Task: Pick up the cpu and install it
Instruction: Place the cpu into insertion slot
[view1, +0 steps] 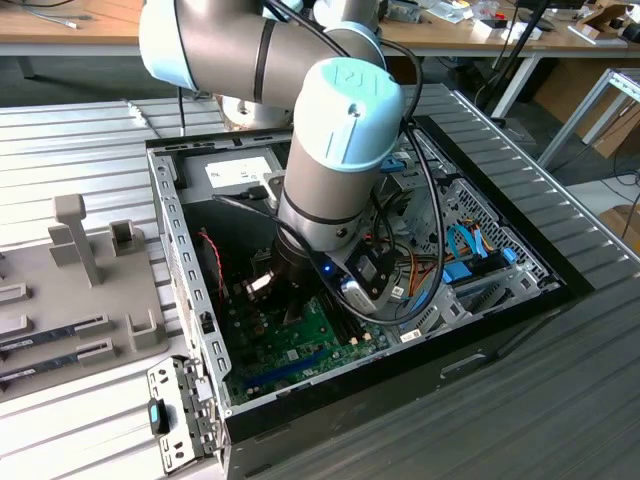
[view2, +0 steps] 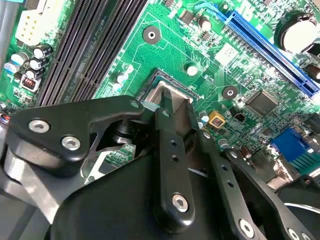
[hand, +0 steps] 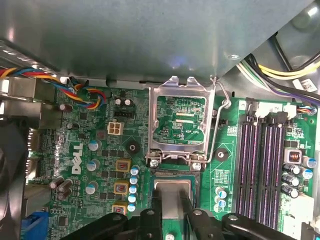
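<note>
While the big arm (view1: 335, 150) leans down into the open computer case (view1: 520, 300), its gripper (hand: 172, 190) sits low over the green motherboard (hand: 95, 150), near the middle of the board. The two black fingers (hand: 156, 202) are closed on the cpu (hand: 173, 201), one on each side. In the first wrist view I can see its flat silver top between them.

The cpu is right at the socket (hand: 172, 174). The socket lies just beside the long memory slots (hand: 265, 165), away from the board's edges. The socket's metal lid (hand: 180, 82) is flipped up and open, and green board shows through its square window. The thin wire lever (hand: 220, 112) stands loose next to the lid.

So the first part looks done. The chip is picked up, it is inside the case, and it is lined up with its place. I think it is either just touching the socket or a tiny bit above it. I cannot tell if it lies flat inside, because the fingers hide its sides.

The job is not finished. The fingers are not off the chip, the lid is not shut over it, and the lever is not hooked down.

Outside the case, at the exterior view's left, a grey tray (view1: 110, 290) rests on the ribbed metal table (view1: 560, 400).
</note>
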